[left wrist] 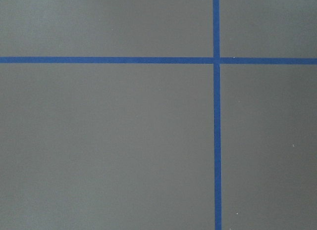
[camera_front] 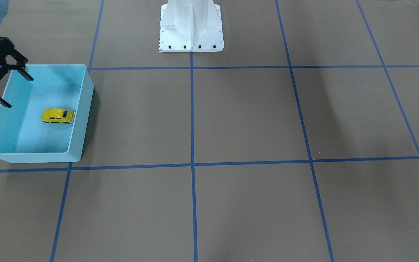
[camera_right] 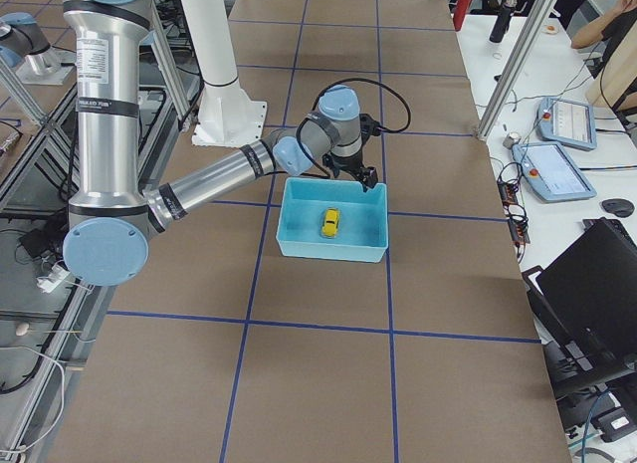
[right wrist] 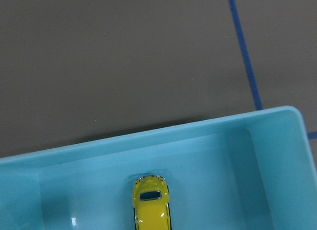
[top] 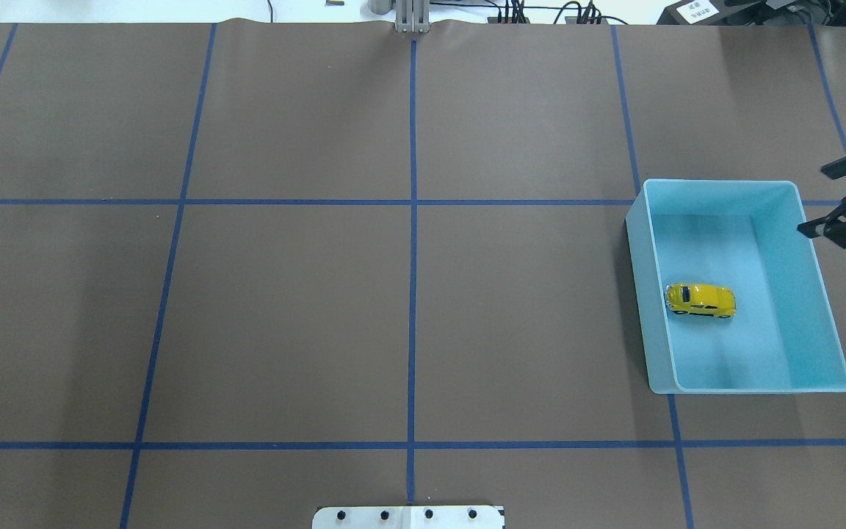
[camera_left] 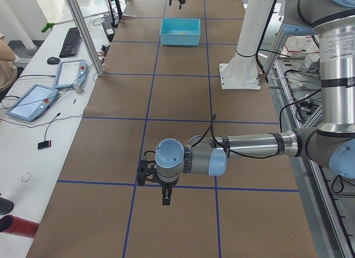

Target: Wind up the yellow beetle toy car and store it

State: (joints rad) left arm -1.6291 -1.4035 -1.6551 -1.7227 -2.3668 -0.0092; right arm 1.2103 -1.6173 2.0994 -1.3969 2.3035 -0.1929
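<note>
Right gripper (camera_front: 19, 92): jaws spread wide, holding nothing. It hung at the left edge of the front-facing view, over the upper left corner of the bin and apart from the car. Judged to have been open because the toy was already let go.
Right wrist view: looked down on the bin's rim and floor, with the car at bottom centre. No fingers showed in it, which suggests the gripper was well above the car.
Car (camera_front: 58, 116): yellow, upright on its wheels on the bin floor. In the front-facing view it sat nearer the right wall, with no wall touching it. Judged stored; whether it was wound up could not be told.
Bin (camera_front: 82, 120): light blue, open-topped, at the left of the front-facing view. It stood flat on the table, and nothing but the car showed inside it.
Table (camera_front: 249, 116): brown, marked off in squares by blue tape.
Left gripper (camera_left: 165, 198): shown only in the left side view, high over the table at lower centre. Open or closed could not be told. It was well apart from the bin, likely parked out of the working arm's way.
Left wrist view: bare table and crossed tape only.
</note>
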